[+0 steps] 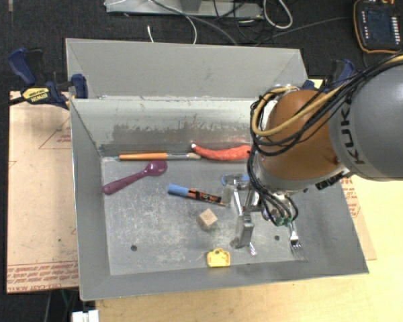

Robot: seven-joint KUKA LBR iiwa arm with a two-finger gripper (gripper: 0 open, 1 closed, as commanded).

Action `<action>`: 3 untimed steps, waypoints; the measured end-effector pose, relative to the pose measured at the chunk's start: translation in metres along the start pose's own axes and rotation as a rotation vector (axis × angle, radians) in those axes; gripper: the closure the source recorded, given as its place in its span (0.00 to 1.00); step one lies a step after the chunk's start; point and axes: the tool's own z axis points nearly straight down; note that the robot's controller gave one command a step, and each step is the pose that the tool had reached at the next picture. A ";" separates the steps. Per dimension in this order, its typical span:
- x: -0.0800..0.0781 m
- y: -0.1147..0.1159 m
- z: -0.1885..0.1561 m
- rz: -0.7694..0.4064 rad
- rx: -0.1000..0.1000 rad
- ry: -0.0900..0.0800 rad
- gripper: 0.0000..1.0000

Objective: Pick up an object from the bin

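- Gripper (270, 240) is low in the front-right part of the bin (148, 237), close to the floor.
- Its 2 fingers (245, 232) stand wide apart, w/ only bare bin floor between them; they hold nothing.
- I count 8 loose things (1 is a metal fork at the right, by the gripper), 1 of each kind, spread out and not heaped.
- 1 small yellow piece (218, 257) lies near the front wall, just beside the finger on the view's left but apart from it; it is the nearest thing.
- 1 tan cube (206, 219) is a bit further back, near the same finger.
- 1 marker w/ blue cap (195, 194) lies in the middle, slanted.
- 1 small blue thing (230, 179) lies beside the wrist, partly hidden; I cannot tell what it is.
- 1 purple spoon (134, 178) lies at the left.
- 1 orange-handled paintbrush (144, 156) and 1 red-orange carrot-like thing (220, 153) lie along the back wall.
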 end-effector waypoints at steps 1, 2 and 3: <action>-0.002 0.000 -0.004 0.002 0.000 -0.008 0.00; -0.047 0.018 0.094 0.255 -0.002 -0.004 0.00; -0.052 0.021 0.029 0.266 -0.003 -0.015 0.00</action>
